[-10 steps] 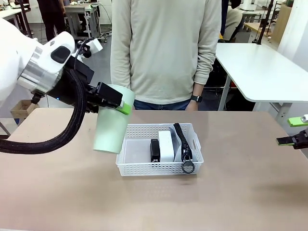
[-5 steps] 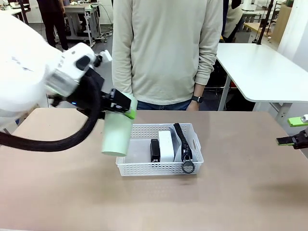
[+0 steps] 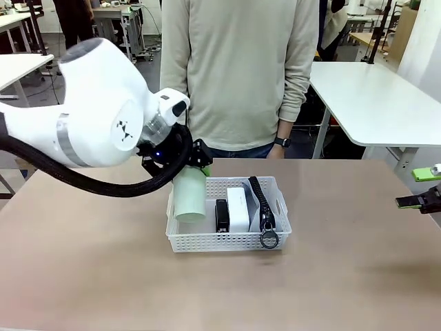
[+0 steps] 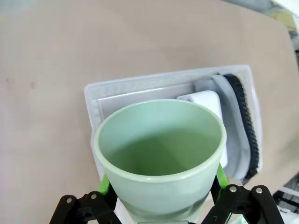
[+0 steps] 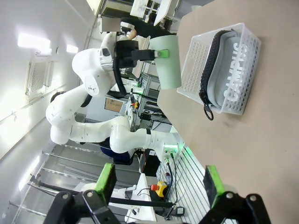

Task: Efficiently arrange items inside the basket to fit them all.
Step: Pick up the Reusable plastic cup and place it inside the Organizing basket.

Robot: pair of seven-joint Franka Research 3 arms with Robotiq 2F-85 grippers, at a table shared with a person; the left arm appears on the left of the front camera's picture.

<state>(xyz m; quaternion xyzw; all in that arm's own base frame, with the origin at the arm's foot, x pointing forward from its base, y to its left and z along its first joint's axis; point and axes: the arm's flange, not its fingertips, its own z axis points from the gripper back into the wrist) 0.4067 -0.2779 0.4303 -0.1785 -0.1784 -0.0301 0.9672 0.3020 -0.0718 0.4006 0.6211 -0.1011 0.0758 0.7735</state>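
Note:
My left gripper [image 3: 198, 168] is shut on the pale green cup [image 3: 189, 200], gripping it near the rim, tipped well over, mouth toward the far side. The cup's base hangs above the left end of the white perforated basket [image 3: 227, 242]. In the left wrist view the green pads [image 4: 105, 184] clamp the cup [image 4: 161, 149] above the basket [image 4: 93, 95]. A black stapler [image 3: 221, 215], a white box [image 3: 238, 209] and a grey pouch [image 3: 262, 207] with a ring pull stand side by side in the right half. My right gripper [image 3: 420, 200] is open at the table's right edge.
A person in a pale sweater [image 3: 238, 76] stands at the far side, hands down. The brown table [image 3: 103, 276] is bare around the basket. In the right wrist view my right gripper [image 5: 159, 182] faces the basket [image 5: 233, 60] from well away, with the cup [image 5: 166, 63] behind it.
The left arm has swung right and down, carrying the cup from beside the basket's left end to above that end. The right gripper has not moved.

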